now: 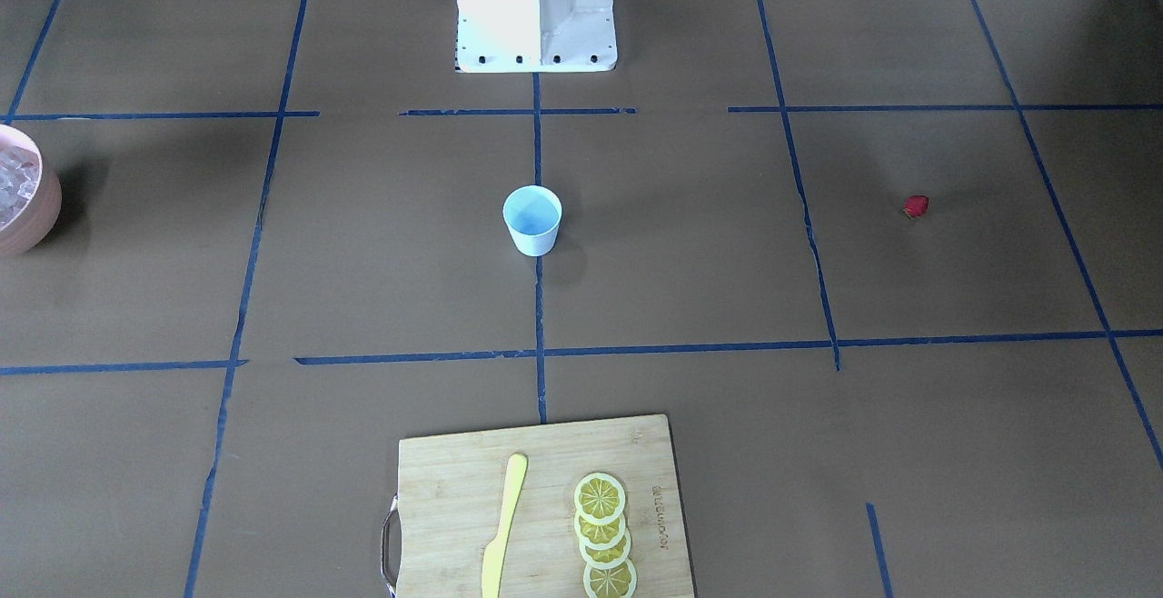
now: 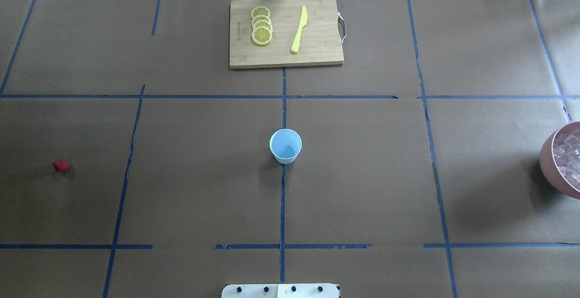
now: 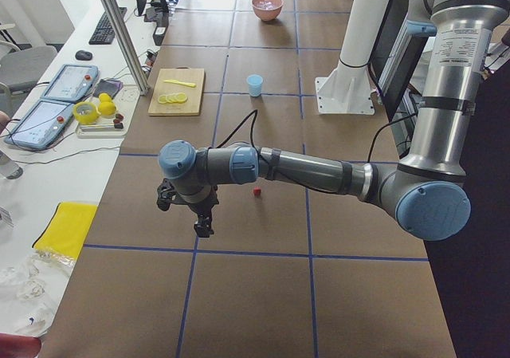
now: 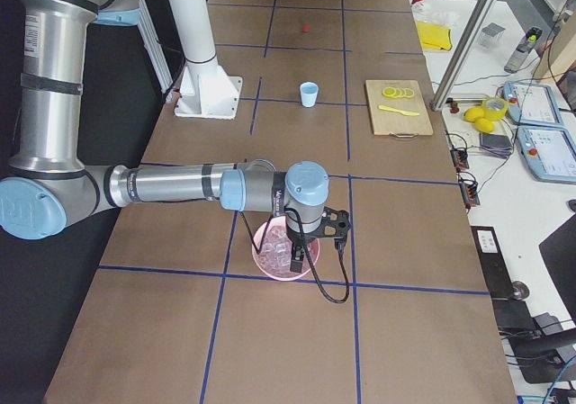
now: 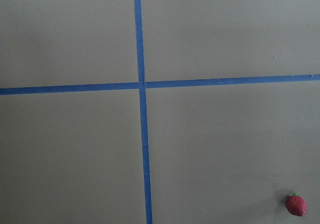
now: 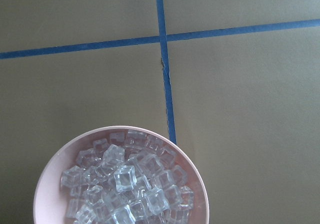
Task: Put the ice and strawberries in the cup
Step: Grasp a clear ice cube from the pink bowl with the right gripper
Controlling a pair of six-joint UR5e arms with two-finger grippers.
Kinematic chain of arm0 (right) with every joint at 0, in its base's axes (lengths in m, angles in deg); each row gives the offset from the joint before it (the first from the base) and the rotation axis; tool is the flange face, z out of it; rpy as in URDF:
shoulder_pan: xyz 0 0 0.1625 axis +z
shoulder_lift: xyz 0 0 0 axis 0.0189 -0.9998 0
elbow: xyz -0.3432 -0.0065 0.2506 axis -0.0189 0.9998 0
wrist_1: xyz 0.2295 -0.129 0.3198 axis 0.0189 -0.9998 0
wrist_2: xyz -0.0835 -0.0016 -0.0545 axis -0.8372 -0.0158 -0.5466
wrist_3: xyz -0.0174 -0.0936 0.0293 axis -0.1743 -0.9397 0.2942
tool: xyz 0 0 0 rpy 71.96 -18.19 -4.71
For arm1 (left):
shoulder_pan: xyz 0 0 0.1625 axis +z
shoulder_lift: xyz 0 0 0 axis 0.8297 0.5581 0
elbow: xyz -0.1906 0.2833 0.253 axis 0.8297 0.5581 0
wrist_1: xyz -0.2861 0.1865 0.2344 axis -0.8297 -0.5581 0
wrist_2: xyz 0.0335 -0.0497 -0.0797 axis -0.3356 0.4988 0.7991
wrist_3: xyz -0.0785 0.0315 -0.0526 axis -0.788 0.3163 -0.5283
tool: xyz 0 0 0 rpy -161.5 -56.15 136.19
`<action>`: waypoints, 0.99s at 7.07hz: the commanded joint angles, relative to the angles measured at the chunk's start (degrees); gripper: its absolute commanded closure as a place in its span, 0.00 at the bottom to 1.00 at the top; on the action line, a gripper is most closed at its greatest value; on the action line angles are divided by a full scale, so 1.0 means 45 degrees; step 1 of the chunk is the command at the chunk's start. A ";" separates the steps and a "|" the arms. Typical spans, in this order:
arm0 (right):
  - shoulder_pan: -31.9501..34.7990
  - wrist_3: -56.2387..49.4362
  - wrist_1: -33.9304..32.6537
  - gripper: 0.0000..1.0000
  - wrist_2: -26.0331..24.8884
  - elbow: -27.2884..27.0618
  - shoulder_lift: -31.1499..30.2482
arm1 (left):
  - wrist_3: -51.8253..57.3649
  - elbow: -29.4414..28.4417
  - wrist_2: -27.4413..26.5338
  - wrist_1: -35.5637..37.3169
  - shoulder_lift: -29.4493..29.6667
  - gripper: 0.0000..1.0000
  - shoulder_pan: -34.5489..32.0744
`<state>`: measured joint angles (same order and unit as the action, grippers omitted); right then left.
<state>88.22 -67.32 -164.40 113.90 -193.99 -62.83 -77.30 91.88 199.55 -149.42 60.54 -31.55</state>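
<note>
1. The left gripper (image 3: 203, 229) hangs high over the table (image 2: 204, 189) out on the robot's left. It shows only from the side, so there's no telling whether its fingers are apart or together.
2. The strawberry (image 2: 61, 165) lies loose on the table near that gripper, not touching it.
3. Over on the right, the right gripper (image 4: 296, 260) hovers directly above the pink bowl (image 2: 546, 160). Again it is seen only from the side, so its fingers can't be judged.
4. The ice (image 6: 125, 184) is piled in that bowl, clear cubes heaped together.
5. The cup (image 2: 285, 146) stands upright at the table's centre, right on the blue tape (image 2: 282, 207) line, well apart from both berry and bowl.
6. At the far edge is a cutting board (image 2: 317, 49), with four overlapping lemon slices (image 2: 261, 25) and a yellow knife (image 2: 299, 29) lying beside them.
</note>
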 commanded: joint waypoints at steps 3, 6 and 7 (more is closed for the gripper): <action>0.0000 -0.0018 0.0002 0.00 0.0117 -0.0001 0.0000 | -0.0028 0.0459 -0.0055 0.0019 -0.0029 0.00 0.0019; -0.0233 -0.0057 0.0099 0.00 0.0311 -0.0137 0.0097 | -0.0029 0.0425 0.0023 -0.0155 -0.0264 0.00 0.0077; -0.0486 0.0020 0.1317 0.00 0.0680 -0.0254 -0.0018 | -0.0087 0.0539 0.0042 -0.0176 -0.0186 0.00 0.0078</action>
<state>87.21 -67.45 -162.76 115.48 -194.60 -62.58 -77.56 94.05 199.64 -149.95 59.51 -31.28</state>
